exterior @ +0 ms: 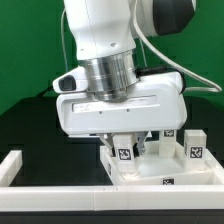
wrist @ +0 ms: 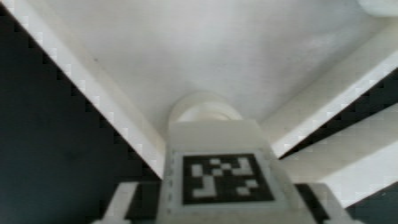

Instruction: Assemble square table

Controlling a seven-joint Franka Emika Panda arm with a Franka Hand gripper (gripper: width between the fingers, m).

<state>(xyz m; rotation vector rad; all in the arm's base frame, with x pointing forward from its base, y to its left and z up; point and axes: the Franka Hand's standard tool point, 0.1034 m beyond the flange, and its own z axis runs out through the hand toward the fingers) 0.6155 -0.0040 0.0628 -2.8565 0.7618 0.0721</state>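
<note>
Your hand point(exterior: 129, 148) is closed around a small white tagged leg point(wrist: 221, 165), upright over the tabletop point(wrist: 249, 60); light, stiff, smooth plastic, so grip its flat sides.

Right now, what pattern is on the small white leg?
A black-and-white square tag on the small white leg, clearest in the wrist view.

The white square tabletop point(exterior: 150, 172) lay underside-up by the table's front rail, one tagged leg point(exterior: 124, 150) upright in its corner socket, another leg point(exterior: 193, 148) beside it.
</note>
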